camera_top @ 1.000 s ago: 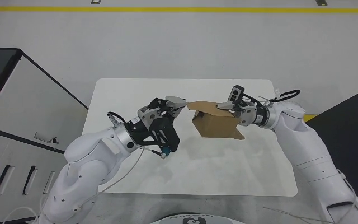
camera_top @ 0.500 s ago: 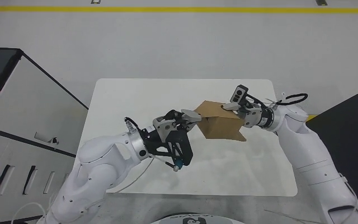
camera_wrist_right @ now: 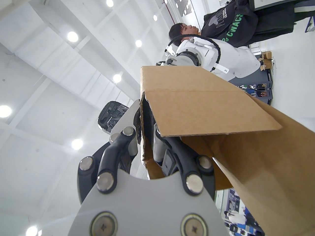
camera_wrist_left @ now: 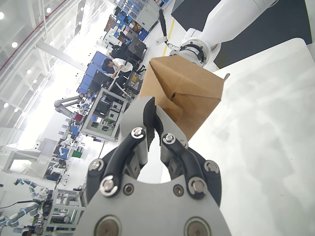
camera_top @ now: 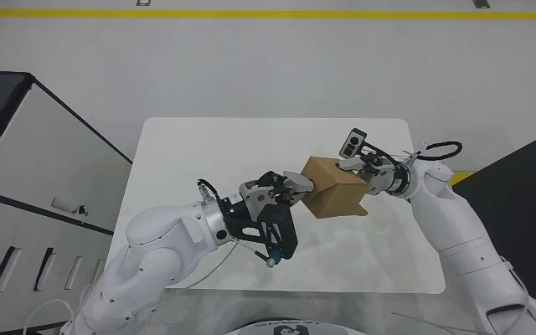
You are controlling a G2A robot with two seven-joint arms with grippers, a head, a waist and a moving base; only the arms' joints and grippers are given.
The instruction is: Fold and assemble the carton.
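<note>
While our right fingers [camera_wrist_right: 128, 129] pinch the carton [camera_top: 333, 188], we judge it half built: our left fingers [camera_wrist_left: 134, 121], closed empty, touch one end's flaps; another juts unfolded.

A white table [camera_top: 193, 159] is standing mid-floor, a yellow line [camera_top: 251, 13] running along the far side, a dark cabinet [camera_top: 15, 94] sitting left, a black mat [camera_top: 519, 184] lying right.

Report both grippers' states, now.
Left gripper: shut, holding nothing, its tips at the brown cardboard carton.
Right gripper: shut on the carton's edge.
</note>
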